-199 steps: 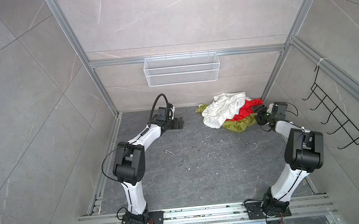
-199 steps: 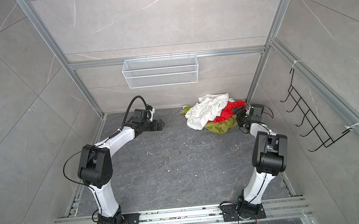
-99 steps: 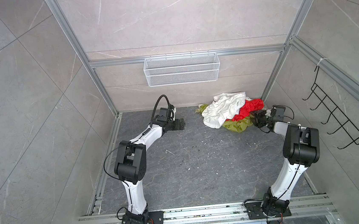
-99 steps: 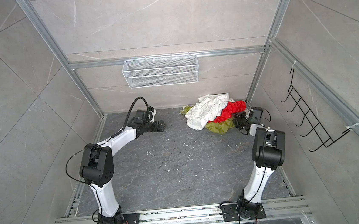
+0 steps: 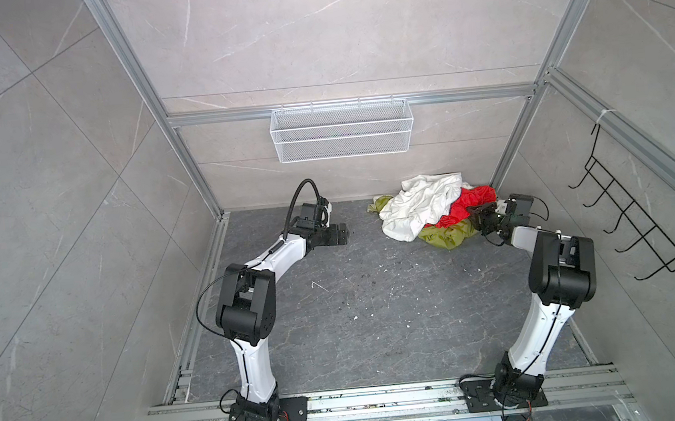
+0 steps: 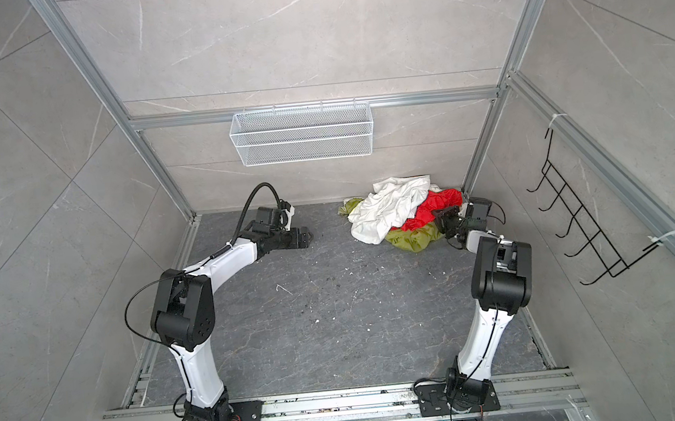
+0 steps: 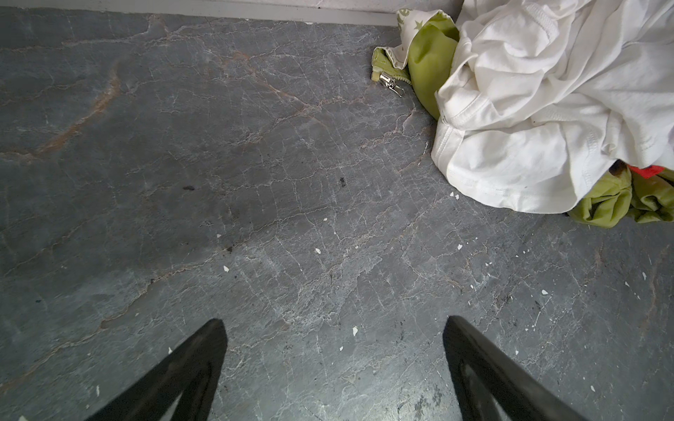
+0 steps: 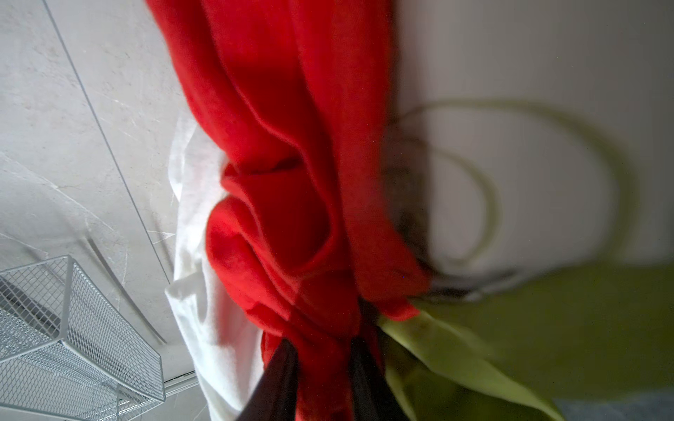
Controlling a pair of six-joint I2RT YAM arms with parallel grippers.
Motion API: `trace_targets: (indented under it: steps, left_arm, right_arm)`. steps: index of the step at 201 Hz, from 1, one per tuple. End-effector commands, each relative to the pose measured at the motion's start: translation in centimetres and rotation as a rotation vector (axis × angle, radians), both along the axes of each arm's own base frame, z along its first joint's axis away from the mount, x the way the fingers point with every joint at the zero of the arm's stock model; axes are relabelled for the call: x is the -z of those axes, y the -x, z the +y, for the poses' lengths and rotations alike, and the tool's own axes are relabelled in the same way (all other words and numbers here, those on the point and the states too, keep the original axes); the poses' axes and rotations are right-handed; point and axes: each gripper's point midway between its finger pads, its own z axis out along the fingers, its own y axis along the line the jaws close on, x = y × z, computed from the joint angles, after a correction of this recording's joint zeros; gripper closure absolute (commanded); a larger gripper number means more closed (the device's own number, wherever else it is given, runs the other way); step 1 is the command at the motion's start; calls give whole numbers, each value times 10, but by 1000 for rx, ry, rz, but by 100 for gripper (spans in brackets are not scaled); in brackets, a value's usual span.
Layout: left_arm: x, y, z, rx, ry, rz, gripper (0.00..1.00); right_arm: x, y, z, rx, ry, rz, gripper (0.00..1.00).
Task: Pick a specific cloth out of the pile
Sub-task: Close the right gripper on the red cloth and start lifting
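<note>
**Right pincer is closing on the red cloth, far right corner**

The pile (image 5: 432, 215) sits in the far right corner of the surface (image 5: 377, 299), up against the back wall. The red cloth (image 5: 475, 203) is on the pile's right side. It is tucked partly under the white cloth (image 5: 419, 206) and lies over the olive-green cloth (image 5: 448, 235). Only its right flank is exposed, which is likely why the right arm comes in low from that side and not from above.

The right pincer (image 5: 479, 218) touches the red cloth's lower right edge. In the right wrist view both fingers (image 8: 281, 379) stand close together with a bunched red fold between them, but they are still closing and do not grip the red cloth yet. Olive fabric lies just beside one finger. That side is blurred, so I can't tell whether any of it will be caught too.

The left pincer (image 5: 340, 234) is open and holds nothing. It hangs low over bare surface near the far edge, left of middle and well apart from the pile. My guess is it's parked clear of the work, or placed to pin the white cloth if needed.

My read: neither the grip nor the pull-out is done yet, since the red cloth lies in the pile. The fabric is thin and trapped under the white cloth, so a pull will probably drag the white cloth along.
</note>
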Motion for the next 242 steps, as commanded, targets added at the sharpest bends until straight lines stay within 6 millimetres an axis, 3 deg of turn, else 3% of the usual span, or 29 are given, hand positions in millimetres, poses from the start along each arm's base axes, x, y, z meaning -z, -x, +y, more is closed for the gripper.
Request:
trace_targets:
  steps: [1, 68, 105, 190, 242]
  left_arm:
    - [-23, -4, -8, 13, 38, -49, 4]
    - [-23, -3, -8, 16, 39, -48, 4]
    - [-27, -4, -8, 17, 43, -55, 4]
    - [-28, -1, -8, 12, 51, -60, 4]
    - [-29, 1, -11, 13, 56, -66, 4]
  right_arm:
    - [-12, -6, 2, -32, 34, -49, 78]
    - [-39, -8, 8, -75, 78, -125, 92]
    - [-56, -12, 22, -121, 122, -172, 97]
    - [-104, 0, 46, -157, 298, -255, 100]
    - [-127, 11, 48, -150, 355, -281, 100]
